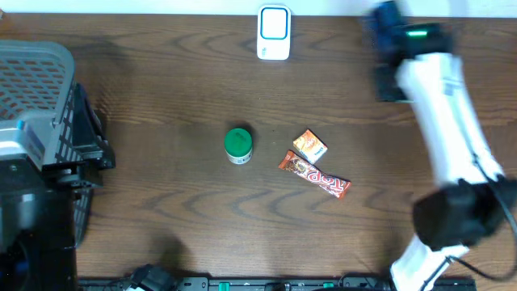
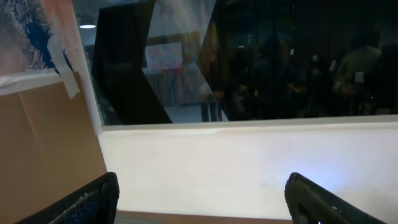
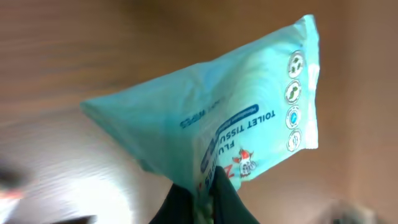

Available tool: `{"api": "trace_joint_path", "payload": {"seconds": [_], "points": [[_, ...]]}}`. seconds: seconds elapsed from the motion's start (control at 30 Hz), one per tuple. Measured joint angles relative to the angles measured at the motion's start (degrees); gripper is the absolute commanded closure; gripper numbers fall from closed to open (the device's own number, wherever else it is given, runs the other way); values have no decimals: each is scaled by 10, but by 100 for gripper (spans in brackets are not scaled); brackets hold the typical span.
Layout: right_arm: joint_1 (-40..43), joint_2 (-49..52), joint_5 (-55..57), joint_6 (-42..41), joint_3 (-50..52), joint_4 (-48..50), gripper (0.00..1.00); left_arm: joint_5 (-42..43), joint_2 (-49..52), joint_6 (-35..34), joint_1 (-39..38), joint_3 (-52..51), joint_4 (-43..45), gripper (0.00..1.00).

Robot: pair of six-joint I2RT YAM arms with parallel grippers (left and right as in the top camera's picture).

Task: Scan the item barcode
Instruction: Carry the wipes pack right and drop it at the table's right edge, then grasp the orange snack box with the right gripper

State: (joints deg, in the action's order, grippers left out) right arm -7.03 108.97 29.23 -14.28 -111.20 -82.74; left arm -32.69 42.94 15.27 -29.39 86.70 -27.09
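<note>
Clearly, our right pincer (image 3: 208, 190) is clamped on the lower edge of the pale-blue toilet tissue packet (image 3: 236, 106), held above the tabletop (image 1: 161, 97). Our left pincer (image 2: 202, 180) stands wide apart, facing a wall. A green-lidded jar (image 1: 237, 145), an orange sachet (image 1: 310, 145) and a candy bar (image 1: 317, 176) lie mid-tabletop.

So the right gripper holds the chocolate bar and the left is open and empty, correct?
No: the right gripper is shut on a teal tissue pack, per the right wrist view. The left gripper is open and empty.
</note>
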Motion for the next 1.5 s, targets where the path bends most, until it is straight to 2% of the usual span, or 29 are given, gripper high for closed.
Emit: {"api": "trace_joint_path", "payload": {"seconds": [0.1, 0.2, 0.37, 0.5, 0.53, 0.57, 0.6, 0.63, 0.7, 0.77, 0.9, 1.03, 1.17, 1.23, 1.33, 1.5], "points": [[92, -13, 63, -70, -1, -38, 99, 0, -3, 0, 0, 0, 0, 15], [180, -3, 88, -134, 28, -12, 99, 0, -5, 0, 0, 0, 0, 14], [289, 6, 88, -181, 140, 117, 99, 0, -5, 0, 0, 0, 1, 15], [353, 9, 87, -182, 247, 242, 98, 0, -5, 0, 0, 0, 4, 15], [369, 10, 83, -176, 278, 281, 81, 0, -5, 0, 0, 0, 4, 15], [377, 11, 82, -172, 291, 296, 70, 0, -5, 0, 0, 0, 4, 15], [384, 12, 78, -165, 306, 313, 52, 0, -5, 0, 0, 0, 4, 15], [391, 13, 73, -160, 316, 324, 41, 0, -5, 0, 0, 0, 4, 15], [396, 13, 51, -148, 319, 329, 1, 0, -5, 0, 0, 0, 5, 15], [393, 13, 15, -129, 304, 317, 1, 0, -5, 0, 0, 0, 5, 15], [364, 13, -84, -102, 224, 232, 1, 0, -5, 0, 0, 0, 5, 15], [291, 11, -203, -97, 129, 158, 1, 0, -5, 0, 0, 0, 5, 15], [185, 6, -378, -100, 109, 153, 1, 0, -5, 0, 0, 0, 5, 15], [129, 6, -431, -135, 118, 167, 1, 0, -5, -1, 0, 0, 5, 15], [52, 6, -457, -247, 145, 155, 1, 0, -5, -5, 0, 0, 5, 15], [-69, 7, -401, -428, 184, 183, 1, 0, -5, -16, 0, 0, 5, 15]]}}
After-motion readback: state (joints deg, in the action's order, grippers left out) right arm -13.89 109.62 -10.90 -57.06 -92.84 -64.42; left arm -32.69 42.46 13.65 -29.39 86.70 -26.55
